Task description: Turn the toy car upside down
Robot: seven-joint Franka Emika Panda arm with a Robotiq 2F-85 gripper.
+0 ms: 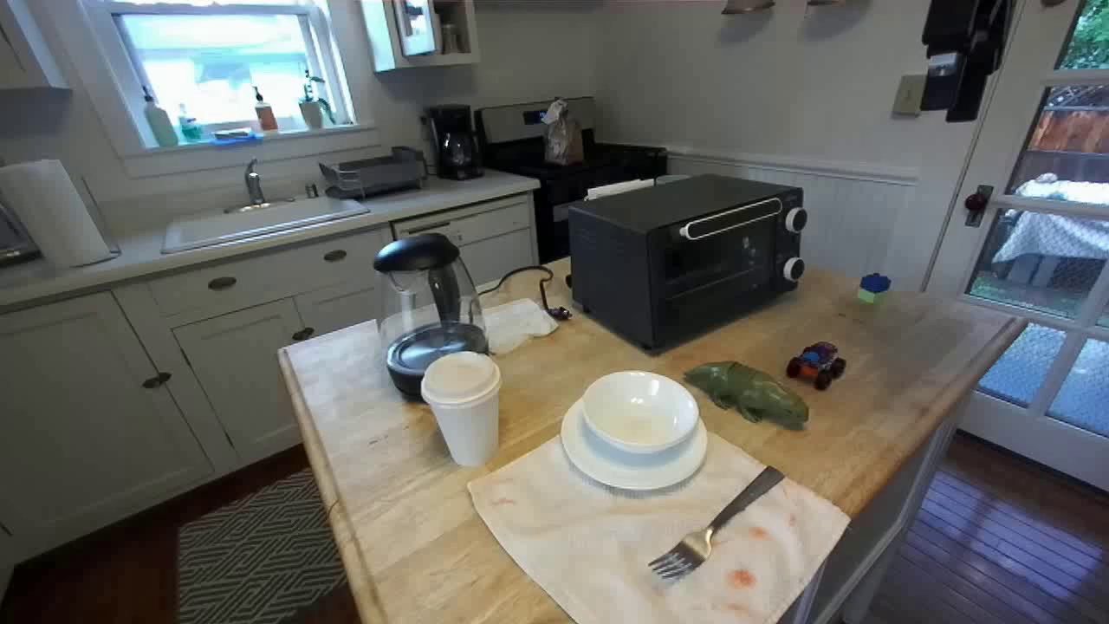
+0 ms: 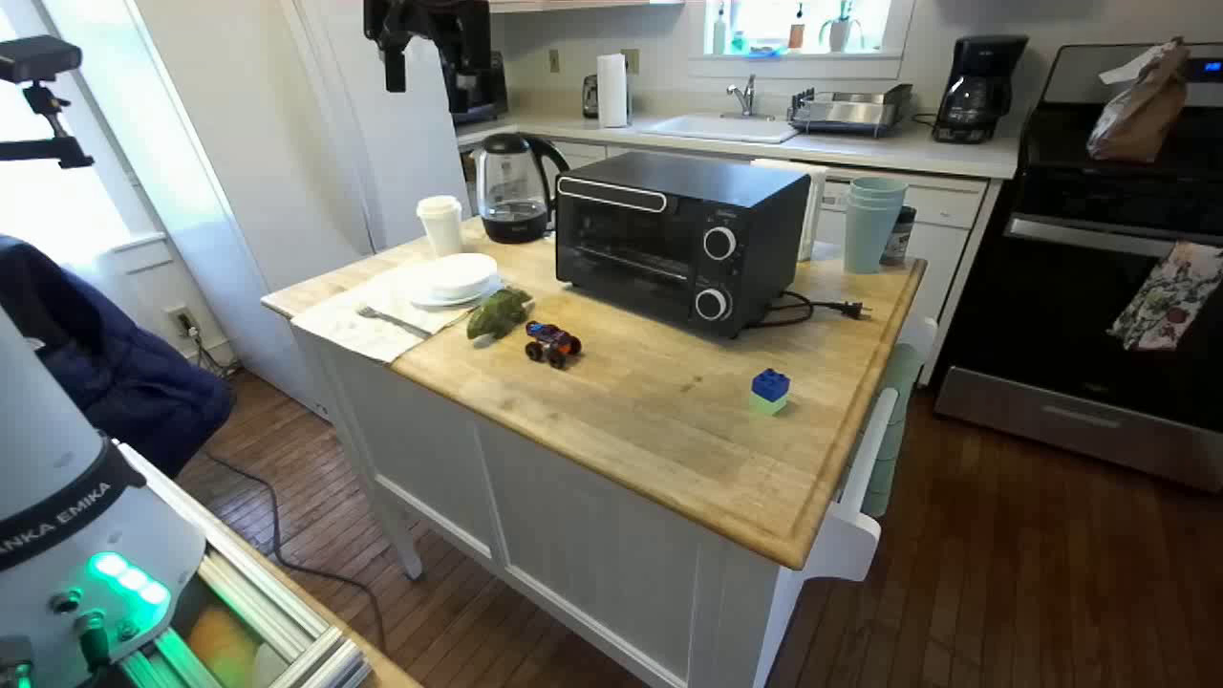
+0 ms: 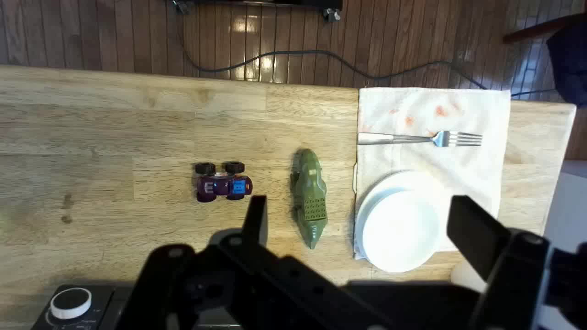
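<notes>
Holding nothing, my gripper (image 3: 360, 208) has its fingers (image 3: 257, 220) spread wide, well above the counter (image 3: 114, 110). In the wrist view the green animal-shaped figure (image 3: 312, 190) appears between them, and beside it on the counter, not touching, stands the toy monster truck (image 3: 221, 185), upright on its wheels (image 3: 234, 167). I judge it light, stiff and not so fragile; the glossy-looking body may slip, and the wheels may roll if I push. I would grasp both sides of the body, between the wheel pairs. Its long axis goes nearly parallel to the counter's long edge, and the end with the blue patch (image 3: 239, 186) points to the figure; if this is the front, I cannot tell. My fingers are parted along this axis, so probably the wrist must turn.
</notes>
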